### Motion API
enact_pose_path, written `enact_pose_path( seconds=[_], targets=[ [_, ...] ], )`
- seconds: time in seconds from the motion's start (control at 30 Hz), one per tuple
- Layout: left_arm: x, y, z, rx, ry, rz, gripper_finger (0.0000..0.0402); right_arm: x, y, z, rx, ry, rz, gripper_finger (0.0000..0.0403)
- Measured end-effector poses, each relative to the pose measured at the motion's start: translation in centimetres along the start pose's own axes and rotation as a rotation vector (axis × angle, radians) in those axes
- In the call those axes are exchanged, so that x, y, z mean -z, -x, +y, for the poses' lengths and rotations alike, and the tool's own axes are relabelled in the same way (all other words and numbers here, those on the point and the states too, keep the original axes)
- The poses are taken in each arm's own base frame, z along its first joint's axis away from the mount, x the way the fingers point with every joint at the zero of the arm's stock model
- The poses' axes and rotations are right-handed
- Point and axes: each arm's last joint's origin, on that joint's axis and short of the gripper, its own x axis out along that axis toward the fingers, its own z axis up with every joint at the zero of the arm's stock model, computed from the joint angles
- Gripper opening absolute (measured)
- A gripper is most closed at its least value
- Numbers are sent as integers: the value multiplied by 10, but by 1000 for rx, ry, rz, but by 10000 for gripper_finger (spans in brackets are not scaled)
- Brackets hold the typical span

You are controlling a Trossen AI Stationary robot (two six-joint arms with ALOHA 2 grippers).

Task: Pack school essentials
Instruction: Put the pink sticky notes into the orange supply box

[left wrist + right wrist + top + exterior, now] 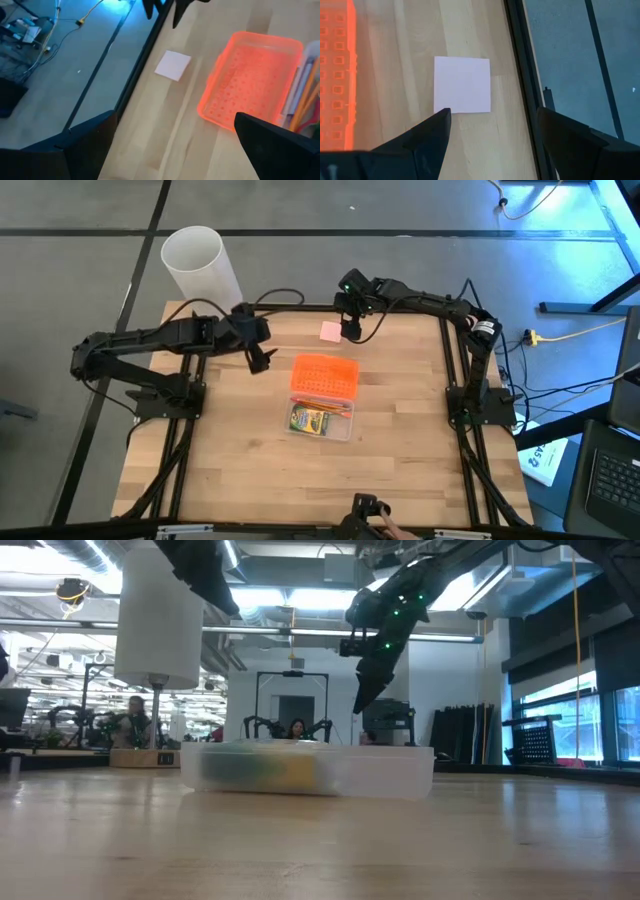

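Pink sticky notes are seen from above near the table's far edge, just beside the right gripper (350,332); the crayon box (311,420) lies in the clear box (345,428). Seen from table height, that gripper (365,700) hangs above the table. Through the right wrist camera, spread fingers (427,132) are seen over the sticky notes. Spread left fingers (272,142) are shown by the orange lid (247,75).

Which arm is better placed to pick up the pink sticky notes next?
The right one. Its gripper hangs open right over the sticky notes, while the left gripper is beside the orange lid, farther away.
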Motion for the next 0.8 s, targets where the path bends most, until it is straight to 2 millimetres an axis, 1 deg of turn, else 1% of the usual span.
enact_pose_path(
  seconds=[0.57,0.8],
  targets=[
    [0,0,-1,7,1,-2,398,0,0,0,-1,-2,-2,296],
    [0,0,-1,8,1,-2,398,-2,0,4,-115,-1,-57,296]
  ],
)
